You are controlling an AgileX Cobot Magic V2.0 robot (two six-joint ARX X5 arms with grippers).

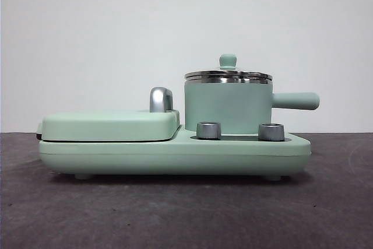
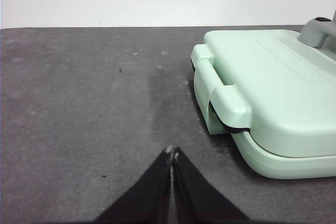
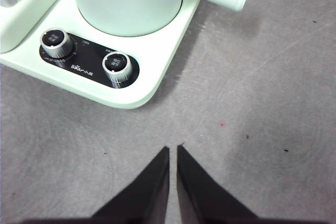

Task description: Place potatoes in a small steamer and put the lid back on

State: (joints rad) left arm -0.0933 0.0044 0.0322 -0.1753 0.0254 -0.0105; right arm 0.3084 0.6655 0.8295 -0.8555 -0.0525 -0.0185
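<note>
Front view shows the small steamer (image 1: pixel 228 107) sitting on the right half of the green cooker base (image 1: pixel 175 155), with the lid (image 1: pixel 228 75) on top and its handle (image 1: pixel 296 101) pointing to 3 o'clock. At 9 o'clock from the pot lies the flat grill cover (image 1: pixel 111 125), and two silver knobs (image 1: pixel 208 130) stand at 6 o'clock. The left gripper (image 2: pixel 172 153) and the right gripper (image 3: pixel 173 149) hang over bare table (image 3: pixel 273 108), pinched almost together and holding nothing.
</note>
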